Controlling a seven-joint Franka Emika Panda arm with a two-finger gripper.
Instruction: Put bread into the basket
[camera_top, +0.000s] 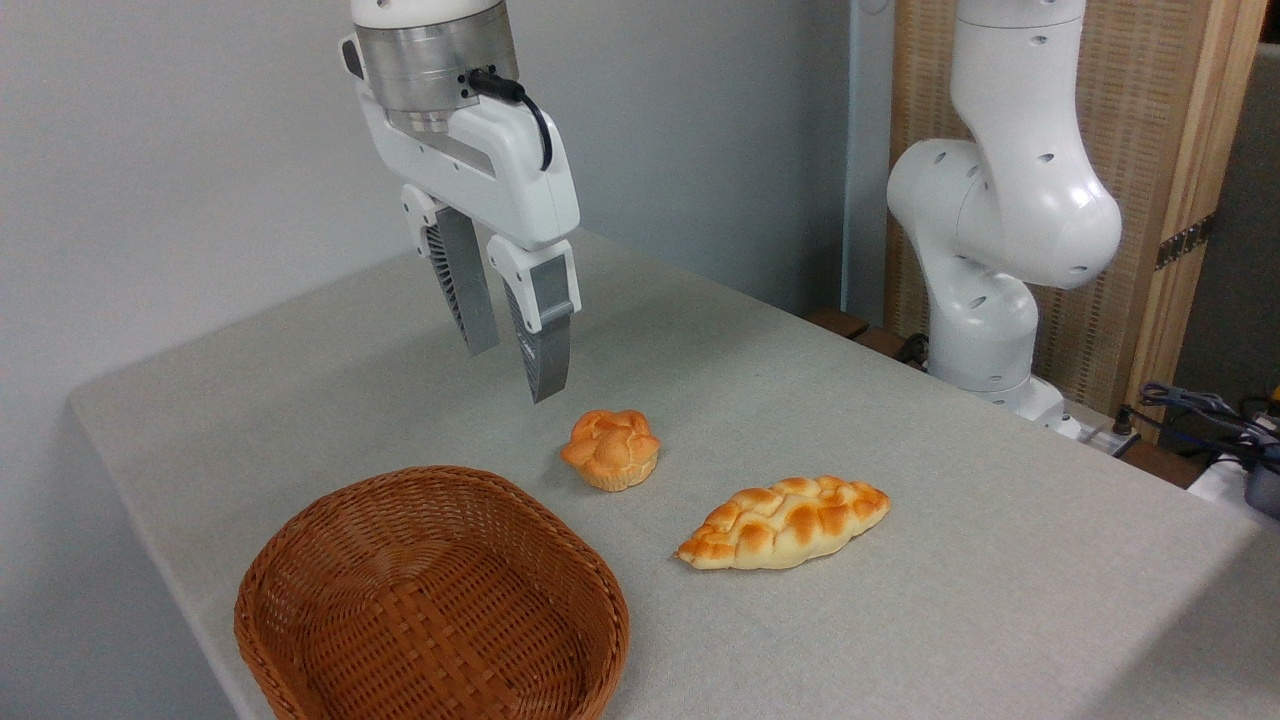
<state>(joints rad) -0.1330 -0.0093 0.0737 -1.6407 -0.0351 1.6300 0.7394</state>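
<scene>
The bread (611, 449), a small round golden-orange bun with a knotted top, sits on the grey table near the middle. The basket (300, 560), brown woven wicker and shallow, stands at the front left with nothing in it. My gripper (515, 370) hangs in the air above and a little to the left of the bun, behind the basket. Its grey ribbed fingers (545, 340) point down, spread apart, with nothing between them. The bun and basket are a short gap apart.
A longer braided leaf-shaped loaf (784, 521) lies to the right of the bun. The arm's white base (1000, 250) rises at the table's back right edge, with cables (1200, 410) beyond it. The table's edges (150, 480) run close along the left and back.
</scene>
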